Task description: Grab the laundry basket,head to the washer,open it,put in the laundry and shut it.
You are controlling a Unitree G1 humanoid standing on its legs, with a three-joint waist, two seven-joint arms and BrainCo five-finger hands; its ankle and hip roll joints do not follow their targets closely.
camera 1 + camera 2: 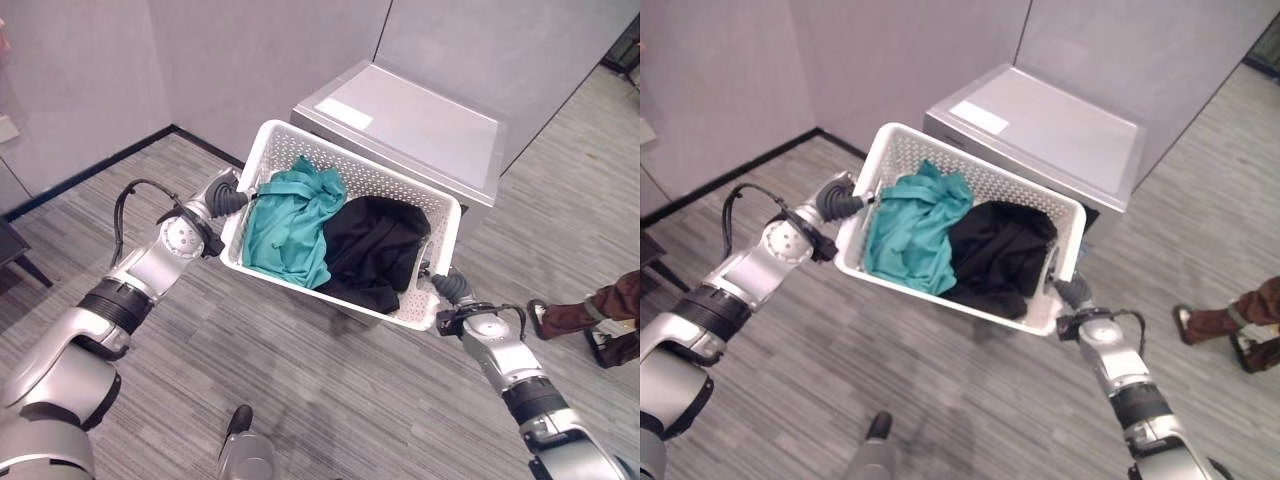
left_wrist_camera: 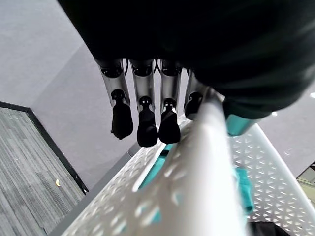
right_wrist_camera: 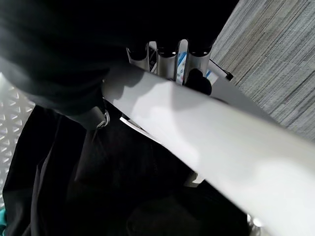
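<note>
A white perforated laundry basket (image 1: pixel 372 182) hangs in the air between my two hands, just in front of the grey front-loading washer (image 1: pixel 420 130). Inside lie a teal garment (image 1: pixel 290 225) on the left and a black garment (image 1: pixel 375 250) on the right. My left hand (image 1: pixel 228 200) grips the rim at the basket's left end; in its wrist view the fingers (image 2: pixel 146 113) hang down beside the rim (image 2: pixel 206 162). My right hand (image 1: pixel 455 288) holds the right end, its fingers (image 3: pixel 199 81) curled round the rim (image 3: pixel 206 132).
A person's legs and shoes (image 1: pixel 590 315) stand on the striped grey floor at the right. Grey walls with a black baseboard (image 1: pixel 100 165) close off the back and left. A dark piece of furniture (image 1: pixel 15 250) pokes in at the left edge.
</note>
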